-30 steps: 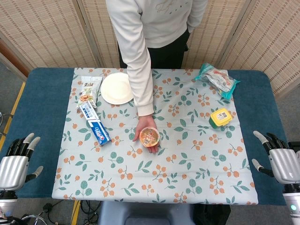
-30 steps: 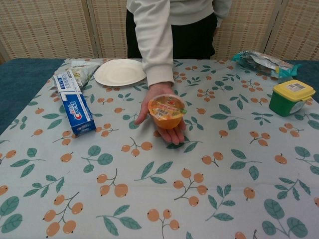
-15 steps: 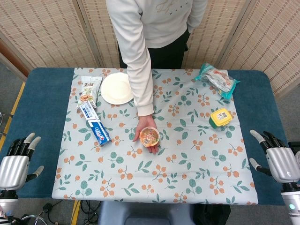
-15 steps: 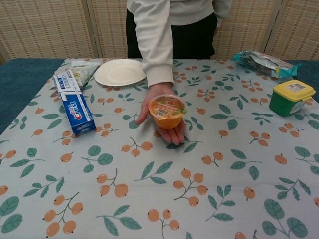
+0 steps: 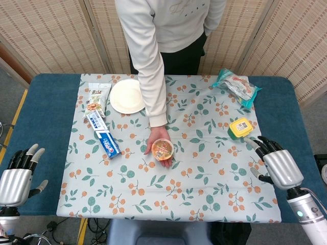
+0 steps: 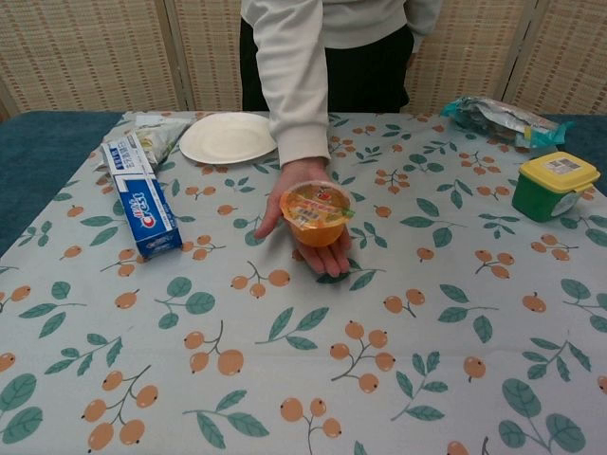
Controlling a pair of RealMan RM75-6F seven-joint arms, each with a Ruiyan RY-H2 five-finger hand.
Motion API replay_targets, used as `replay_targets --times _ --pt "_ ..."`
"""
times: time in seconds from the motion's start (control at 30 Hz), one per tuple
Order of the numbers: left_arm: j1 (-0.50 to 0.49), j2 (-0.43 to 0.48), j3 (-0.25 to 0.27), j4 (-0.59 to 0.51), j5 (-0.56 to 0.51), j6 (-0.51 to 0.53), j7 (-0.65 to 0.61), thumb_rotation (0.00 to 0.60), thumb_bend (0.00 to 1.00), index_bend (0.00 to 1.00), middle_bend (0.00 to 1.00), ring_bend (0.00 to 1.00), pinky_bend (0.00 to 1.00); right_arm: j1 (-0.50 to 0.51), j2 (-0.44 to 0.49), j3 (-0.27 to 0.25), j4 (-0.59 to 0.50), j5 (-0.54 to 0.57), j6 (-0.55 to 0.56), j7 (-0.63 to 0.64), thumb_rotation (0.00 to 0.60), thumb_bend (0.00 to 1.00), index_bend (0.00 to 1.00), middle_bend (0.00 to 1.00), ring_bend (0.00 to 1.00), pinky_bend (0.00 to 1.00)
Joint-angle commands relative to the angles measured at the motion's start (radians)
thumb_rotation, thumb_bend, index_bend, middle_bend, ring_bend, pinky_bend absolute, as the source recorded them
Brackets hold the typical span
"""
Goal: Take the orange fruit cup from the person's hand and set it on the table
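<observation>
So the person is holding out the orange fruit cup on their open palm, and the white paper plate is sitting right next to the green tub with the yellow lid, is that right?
Not quite. The orange fruit cup does rest on the person's open palm, but the round white paper plate lies at the far left, beside the snack packet. The green tub with the yellow lid stands apart on the right side. The head view shows this.

Woven folding screens (image 5: 46,35) behind blue table (image 5: 41,112).

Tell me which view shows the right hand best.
The head view. There the right hand shows whole, fingers apart and holding nothing, over the tablecloth's right edge just below the yellow-lidded tub, well right of the cup. The chest view shows none of it, only the tabletop and the person's hand with the cup.
</observation>
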Motion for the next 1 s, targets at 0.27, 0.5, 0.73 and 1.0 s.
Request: replay_targets --times 0.27,0.5,0.73,1.0 --pt "0.002 -0.004 0.005 0.001 0.011 0.003 0.0 0.6 0.18 0.11 0.03 0.11 0.1 0.244 -0.095 0.054 -0.073 0.076 -0.331 -0.143 0.6 0.2 0.0 0.13 0.11 0.23" --pt "0.01 -0.001 0.008 0.004 0.008 0.011 -0.003 0.6 0.18 0.11 0.03 0.11 0.1 0.41 -0.251 0.102 0.006 0.237 -0.505 -0.238 0.6 0.18 0.0 0.06 0.03 0.23" --pt "0.023 0.004 0.012 0.008 0.0 0.022 -0.011 0.6 0.18 0.11 0.03 0.11 0.1 0.528 -0.393 0.127 0.119 0.363 -0.566 -0.291 0.6 0.18 0.0 0.03 0.0 0.23" --pt "0.029 0.004 0.011 0.014 -0.005 0.026 -0.016 0.6 0.18 0.11 0.03 0.11 0.1 0.613 -0.477 0.13 0.215 0.45 -0.587 -0.317 0.6 0.18 0.0 0.02 0.0 0.23"
